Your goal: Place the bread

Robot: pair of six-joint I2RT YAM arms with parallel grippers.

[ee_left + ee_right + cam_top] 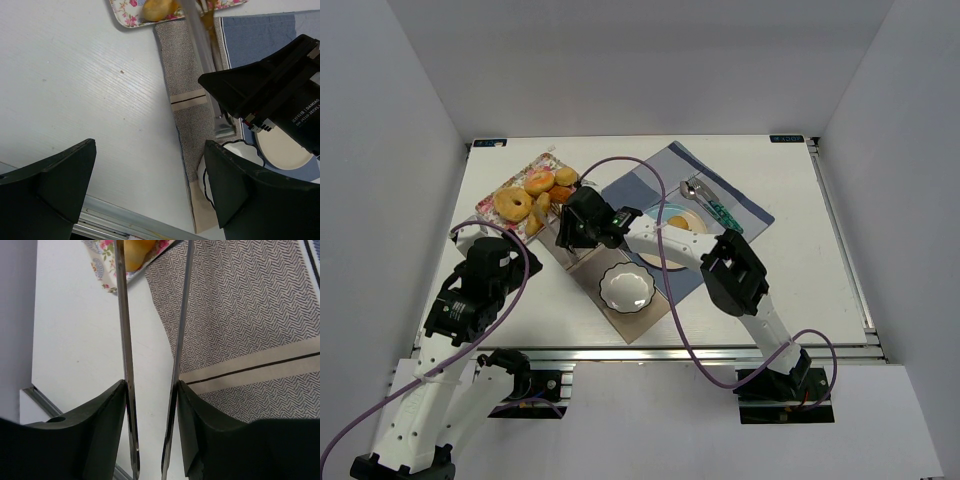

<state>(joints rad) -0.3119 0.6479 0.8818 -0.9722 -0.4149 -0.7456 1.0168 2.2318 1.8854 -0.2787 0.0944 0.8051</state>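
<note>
A floral tray [490, 203] at the back left holds a pink-frosted doughnut [540, 182], a plain ring doughnut [512, 204] and golden bread pieces [566, 176]. My right gripper [563, 224] [150, 385] is shut on metal tongs [122, 330], whose arms reach to the tray's near corner. A yellow bread piece [131, 255] lies between the tong arms at the top edge of the right wrist view; the tips are out of frame, so contact cannot be told. My left gripper [502, 262] [150, 160] hangs open over bare table, holding nothing.
A grey herringbone mat [588, 275] [240, 315] carries a white bowl with a black scalloped rim [627, 287] [235, 150]. On a blue cloth [745, 205] sits a cream plate [665, 250] with a small golden piece [677, 222], and a green-handled utensil [705, 196].
</note>
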